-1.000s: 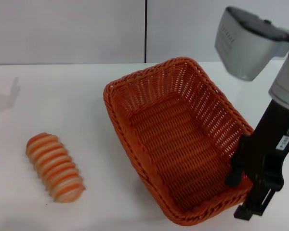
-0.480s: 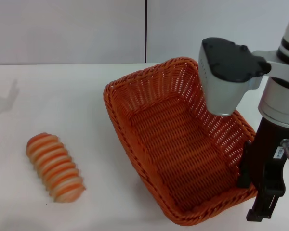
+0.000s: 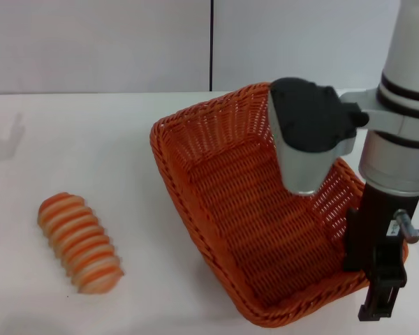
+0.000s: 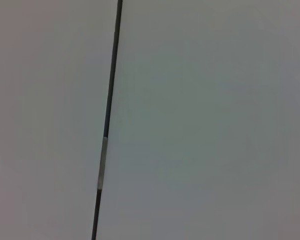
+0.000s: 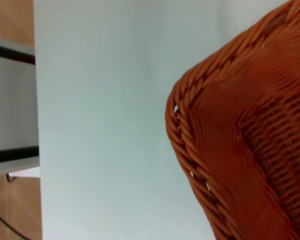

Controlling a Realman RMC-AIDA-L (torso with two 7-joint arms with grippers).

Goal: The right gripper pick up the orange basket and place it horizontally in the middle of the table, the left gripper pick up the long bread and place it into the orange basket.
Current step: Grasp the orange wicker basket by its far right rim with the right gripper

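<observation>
Two task items sit on the table in my head view: the basket right of centre and the bread well apart from it on the left, near the front edge. The basket lies skewed, its long axis running from the far middle toward the near right, and its near right end rests flat on the table. The bread rests flat and diagonal on the bare tabletop, touching nothing else.

My right gripper is down at the basket's near right corner. One black finger stands inside the wall and the other reaches down outside it, so I read the jaws as open astride the rim there. The white arm rises above it with a blue glow on its ring, and its grey and black wrist housing hangs over the basket's right side, hiding part of the far wall.

From the right wrist I see only the braided corner of the basket against the white table, with floor and a table edge beyond.

The left gripper is out of sight; the left wrist camera shows only a pale wall with a dark seam.
</observation>
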